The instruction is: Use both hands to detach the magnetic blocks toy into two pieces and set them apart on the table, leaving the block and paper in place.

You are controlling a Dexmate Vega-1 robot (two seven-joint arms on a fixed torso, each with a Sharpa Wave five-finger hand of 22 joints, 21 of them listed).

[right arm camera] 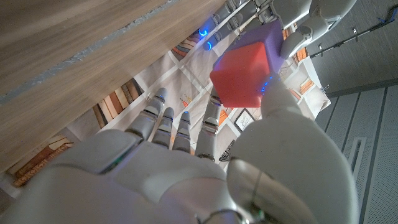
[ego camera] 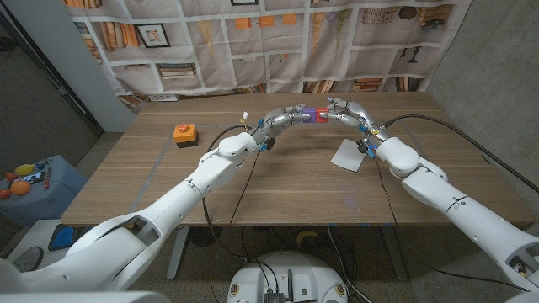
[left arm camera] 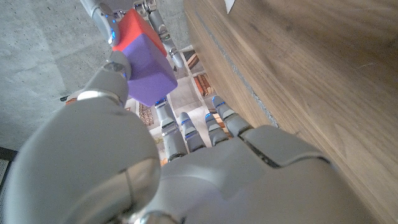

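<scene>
1. Magnetic blocks toy, a purple cube joined to a red cube, is held up over the far middle of the tabletop, between the two hands
2. The purple half is gripped by the left hand, with the thumb seen against one face in the left wrist view
3. The red half is gripped by the right hand; the other fingers are partly hidden, so the firmness of that hold can only be guessed at
4. The two cubes appear joined face to face, so the step in hand is judged to be the pull-apart itself, with nothing yet separated
5. What is called for next is likely an opposed pull or a slight twist along the seam, each hand keeping its own cube, after which the pieces should be lowered well apart
6. The orange block on the robot's left and the paper near the right forearm are to be left untouched; the paper lies close under the right arm, so a low descent there is to be avoided
</scene>
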